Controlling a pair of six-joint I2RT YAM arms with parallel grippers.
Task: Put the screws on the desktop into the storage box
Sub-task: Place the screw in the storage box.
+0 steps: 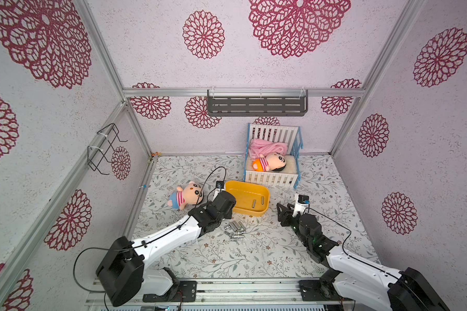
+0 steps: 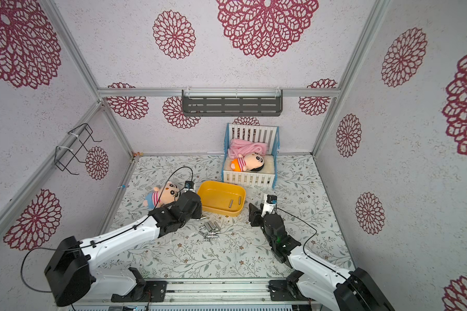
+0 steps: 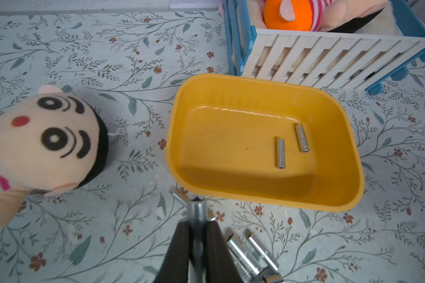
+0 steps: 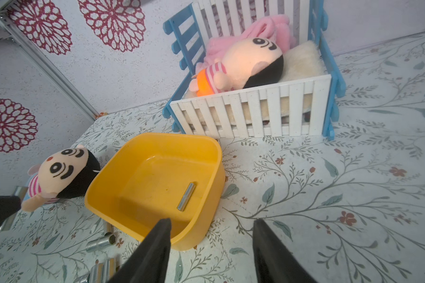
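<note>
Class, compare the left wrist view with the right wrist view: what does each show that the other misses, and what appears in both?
Only the left wrist view makes plain the left gripper, jaws shut on a held screw, and shows two screws in the box. Only the right wrist view shows the right gripper, jaws open and empty, the pink blanket, the crib doll's face and wall medallions. Both show the yellow storage box, the toy crib, the plush doll outside it and loose screws.
</note>
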